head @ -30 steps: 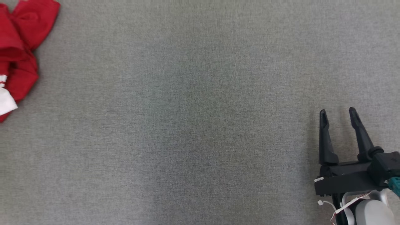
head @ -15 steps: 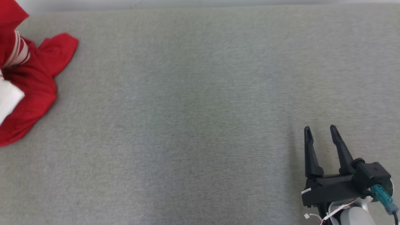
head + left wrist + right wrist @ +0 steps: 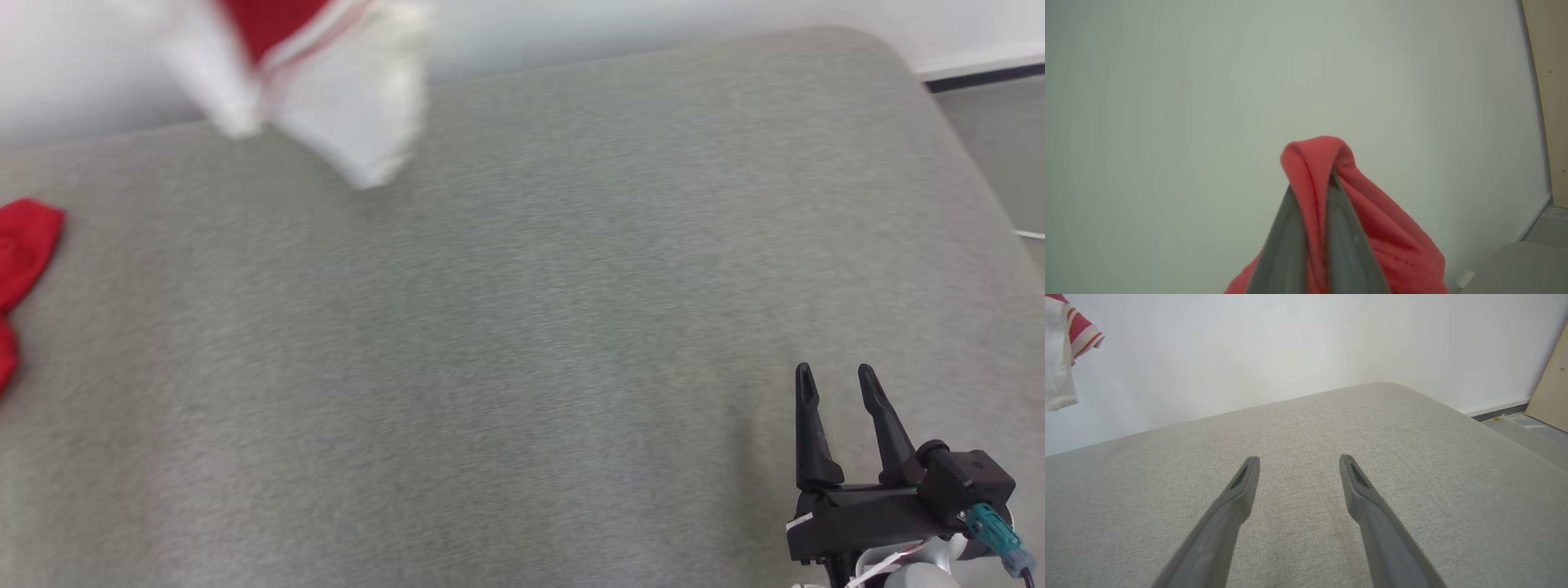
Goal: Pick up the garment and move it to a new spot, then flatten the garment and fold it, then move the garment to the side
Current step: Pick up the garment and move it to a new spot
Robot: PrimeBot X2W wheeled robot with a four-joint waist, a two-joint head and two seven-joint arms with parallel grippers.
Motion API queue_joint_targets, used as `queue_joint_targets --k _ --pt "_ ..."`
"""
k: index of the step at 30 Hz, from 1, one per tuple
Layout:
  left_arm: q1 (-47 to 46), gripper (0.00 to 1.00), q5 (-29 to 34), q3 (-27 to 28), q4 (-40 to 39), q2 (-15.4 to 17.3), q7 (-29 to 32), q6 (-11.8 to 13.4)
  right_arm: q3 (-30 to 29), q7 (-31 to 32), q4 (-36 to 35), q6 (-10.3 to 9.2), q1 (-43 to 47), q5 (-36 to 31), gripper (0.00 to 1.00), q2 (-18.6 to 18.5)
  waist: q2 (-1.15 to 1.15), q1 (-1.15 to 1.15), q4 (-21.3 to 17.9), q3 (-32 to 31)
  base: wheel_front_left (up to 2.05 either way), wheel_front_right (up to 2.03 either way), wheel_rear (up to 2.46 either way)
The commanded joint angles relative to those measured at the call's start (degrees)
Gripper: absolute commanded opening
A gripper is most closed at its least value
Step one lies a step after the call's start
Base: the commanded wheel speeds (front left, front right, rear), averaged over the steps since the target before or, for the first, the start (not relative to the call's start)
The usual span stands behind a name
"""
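Currently the left pincer (image 3: pixel 1312 185) is clamped on a red fold of the garment (image 3: pixel 1388 237), which hangs at upper left. It likely handles soft, light and floppy, so take a hem. The right pincer (image 3: pixel 834 376) is wide open and empty.

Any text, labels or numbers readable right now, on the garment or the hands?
None can be read.
Garment: red cloth pinched in the shut left hand, no print showing; blurred in the head view.
White tag on the open right hand: too small to read.

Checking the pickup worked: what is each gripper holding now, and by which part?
The left gripper is shut on a bunched red fold of the garment, pinched between its fingers; the right gripper holds nothing.
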Motion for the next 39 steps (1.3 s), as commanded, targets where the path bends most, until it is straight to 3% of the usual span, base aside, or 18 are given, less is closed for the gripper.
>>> queue_joint_targets --k 1,8,13,23,25,29,32,39 --pt "-1.91 0.0 -0.59 -1.19 -0.7 -1.88 0.24 0.17 -0.09 -0.24 -0.18 -0.12 -0.13 0.52 1.0 0.04 0.0 0.01 -5.05 -1.85 0.0 0.0 0.0" --pt "1.27 0.0 -4.17 -4.73 -0.52 -10.43 -1.66 0.29 -0.48 -0.17 -0.81 -0.12 -0.58 1.06 1.0 0.05 0.0 0.01 -7.73 -1.78 0.0 0.0 0.0" --pt "11.62 0.0 -5.96 -5.55 -1.62 -12.44 -4.76 2.66 -1.2 -0.17 -1.03 -0.12 -0.16 0.27 1.0 0.04 0.0 0.01 -7.45 -2.36 0.0 0.0 0.0" --pt "42.29 0.0 -9.33 -5.68 -2.91 -6.9 -10.08 9.05 -0.91 -0.18 -0.96 -0.12 0.61 -1.47 1.0 0.02 0.0 0.01 -3.9 -3.09 0.0 0.0 0.0" --pt "47.08 0.0 -9.44 -5.72 -2.45 -4.73 -10.84 9.9 -0.6 -0.18 -0.98 -0.12 0.52 -1.82 1.0 0.04 0.0 0.01 -3.18 -3.12 0.0 0.0 0.0" --pt "52.87 0.0 -10.45 -5.23 -2.62 -3.57 -12.13 11.03 -0.5 -0.18 -0.65 -0.12 0.77 -2.37 1.0 0.0 0.0 0.01 -1.87 -3.46 0.0 0.0 0.0" --pt "56.66 1.0 -10.96 -4.45 -3.07 -2.42 -13.54 11.9 0.17 -0.18 -0.32 -0.12 1.15 -2.13 1.0 0.03 0.0 0.01 -0.56 -4.24 0.0 0.0 0.0" --pt "61.91 1.0 -8.98 0.23 -8.98 -2.57 -15.76 14.76 1.94 -0.18 0.32 -0.12 2.76 -1.91 1.0 0.02 0.0 0.01 2.8 -8.77 0.0 0.0 0.0"
